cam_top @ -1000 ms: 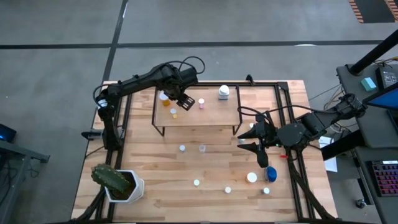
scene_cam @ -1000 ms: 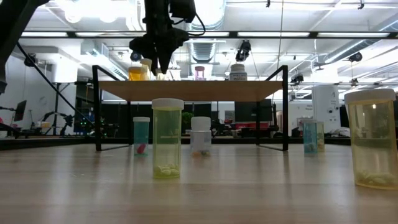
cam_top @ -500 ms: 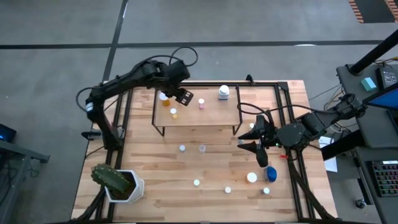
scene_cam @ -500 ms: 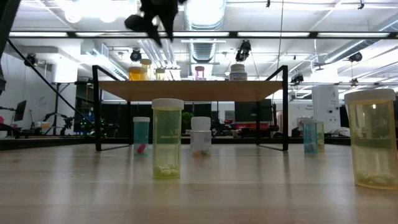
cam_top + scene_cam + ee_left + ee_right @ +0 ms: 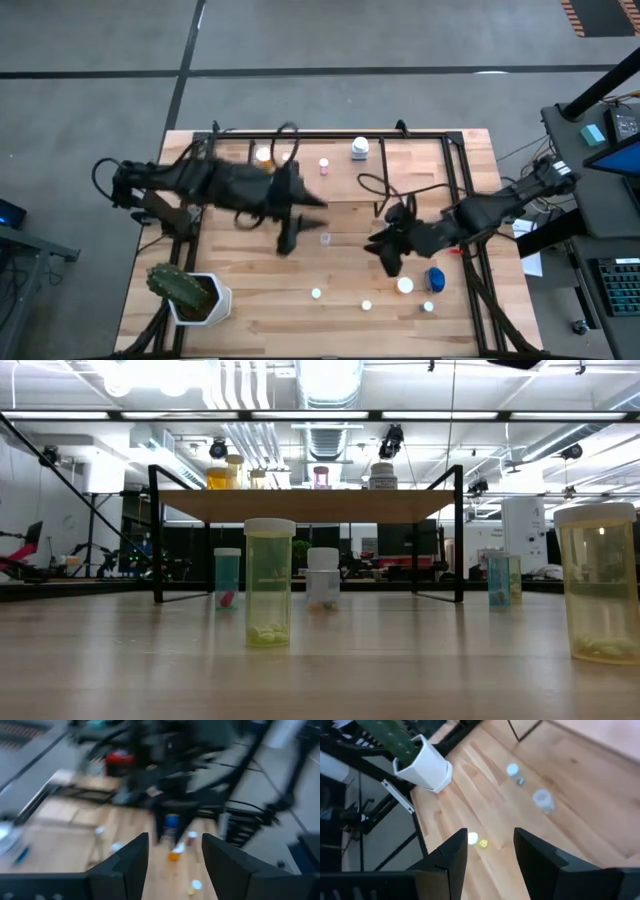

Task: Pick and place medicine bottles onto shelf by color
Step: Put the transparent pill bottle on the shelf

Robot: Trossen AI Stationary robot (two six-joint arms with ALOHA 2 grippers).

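Left end effector [image 5: 288, 240] empty, fingers parted | clear bottle [image 5: 325, 239] upright just beside it, shelf [image 5: 345, 190] behind | yours nearer

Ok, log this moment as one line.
left end effector: open, empty, over table front of shelf | right end effector: open, empty, above table | shelf: four bottles | table: bottles remaining

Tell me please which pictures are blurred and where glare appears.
Left wrist view: heavily motion-blurred beyond the left gripper. High view: the left arm is smeared over the shelf. Low view: bright ceiling lights glare above; the nearest medicine bottles stay sharp.
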